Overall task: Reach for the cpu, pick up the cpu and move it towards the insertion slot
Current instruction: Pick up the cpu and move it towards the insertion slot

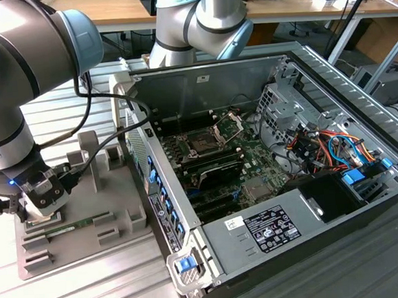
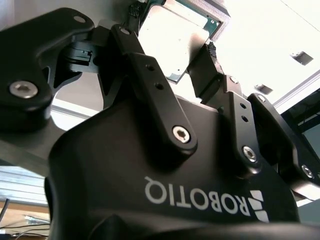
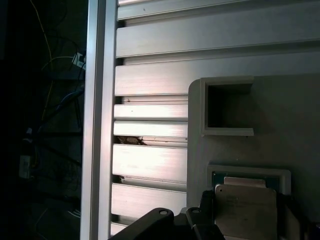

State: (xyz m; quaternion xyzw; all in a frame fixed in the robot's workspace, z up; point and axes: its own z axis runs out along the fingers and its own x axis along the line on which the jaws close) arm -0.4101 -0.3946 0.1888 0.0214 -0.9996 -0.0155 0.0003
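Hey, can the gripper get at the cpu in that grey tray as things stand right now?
Probably yes. The gripper hangs right at the cpu, which lies in its recess of the grey tray with nothing lying over it. Whether the gripper has hold of it I cannot tell.

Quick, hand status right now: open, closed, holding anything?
The hand is part open at the chip, at the grey tray.
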